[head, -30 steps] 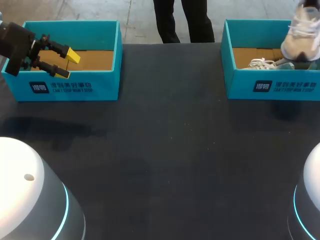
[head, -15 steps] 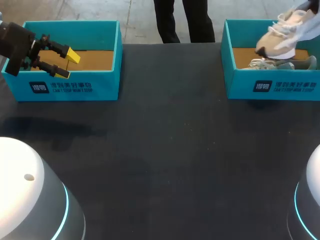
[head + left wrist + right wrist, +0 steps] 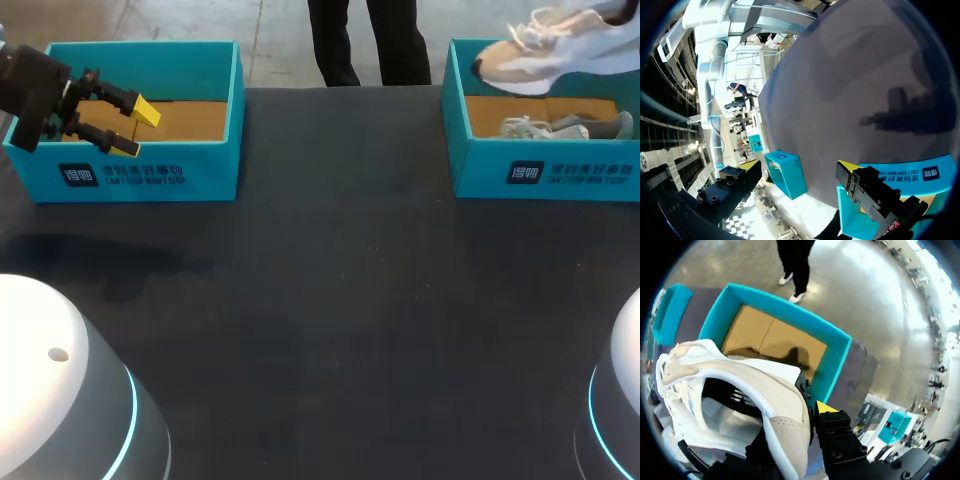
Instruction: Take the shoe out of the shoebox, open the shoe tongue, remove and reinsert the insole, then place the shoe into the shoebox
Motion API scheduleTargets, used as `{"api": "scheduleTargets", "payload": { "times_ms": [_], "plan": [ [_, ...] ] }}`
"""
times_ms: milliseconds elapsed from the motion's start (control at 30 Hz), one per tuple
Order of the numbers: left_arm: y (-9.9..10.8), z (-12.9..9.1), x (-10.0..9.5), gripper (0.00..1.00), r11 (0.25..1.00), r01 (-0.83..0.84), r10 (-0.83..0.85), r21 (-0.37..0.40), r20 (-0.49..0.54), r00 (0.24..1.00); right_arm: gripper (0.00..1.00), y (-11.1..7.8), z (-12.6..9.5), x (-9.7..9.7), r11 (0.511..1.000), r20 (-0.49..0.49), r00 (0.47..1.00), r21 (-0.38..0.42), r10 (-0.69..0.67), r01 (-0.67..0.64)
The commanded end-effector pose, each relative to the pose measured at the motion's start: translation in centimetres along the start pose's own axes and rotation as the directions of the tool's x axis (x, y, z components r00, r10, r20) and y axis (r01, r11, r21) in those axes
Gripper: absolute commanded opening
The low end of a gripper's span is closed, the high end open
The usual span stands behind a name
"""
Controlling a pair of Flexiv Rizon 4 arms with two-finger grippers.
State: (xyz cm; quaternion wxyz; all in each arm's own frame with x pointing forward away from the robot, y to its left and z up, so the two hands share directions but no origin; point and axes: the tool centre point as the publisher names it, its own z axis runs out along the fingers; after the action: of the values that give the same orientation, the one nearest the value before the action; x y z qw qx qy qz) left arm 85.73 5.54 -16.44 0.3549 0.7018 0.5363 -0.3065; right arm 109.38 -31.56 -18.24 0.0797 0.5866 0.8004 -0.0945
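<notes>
Across the dark tabletop (image 3: 330,280), at ten o'clock, the left hand (image 3: 137,128) hangs fingers apart over a teal box (image 3: 140,175). At one o'clock the right hand (image 3: 812,400) clamps the shoe (image 3: 555,55) by its heel collar above the shoebox (image 3: 580,175); that thin grip may slip, dropping it.

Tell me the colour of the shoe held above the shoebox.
The shoe is cream-white with beige suede panels; the right wrist view shows it best.

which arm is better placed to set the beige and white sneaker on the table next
Right, likely. The right gripper is shut on the beige and white sneaker, above the right teal shoebox; the open left gripper is over the left teal shoebox.
</notes>
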Motion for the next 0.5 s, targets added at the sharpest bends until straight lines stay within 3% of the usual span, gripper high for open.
{"api": "scheduleTargets", "payload": {
  "times_ms": [33, 500],
  "plan": [
    [-0.1, 0.0, 0.0, 1.0, 1.0, -0.001, 0.001, -0.001, -0.002, 1.0, 0.0, 0.1, -0.3, 0.2, 0.976, 0.012, 0.976, 0.017, 0.218, -0.218],
    [-0.1, 0.0, 0.0, 1.0, 1.0, -0.001, 0.001, -0.001, -0.002, 1.0, 0.0, -0.7, 0.8, -0.2, 0.97, -0.003, 0.971, -0.038, 0.24, -0.24]
  ]
}}
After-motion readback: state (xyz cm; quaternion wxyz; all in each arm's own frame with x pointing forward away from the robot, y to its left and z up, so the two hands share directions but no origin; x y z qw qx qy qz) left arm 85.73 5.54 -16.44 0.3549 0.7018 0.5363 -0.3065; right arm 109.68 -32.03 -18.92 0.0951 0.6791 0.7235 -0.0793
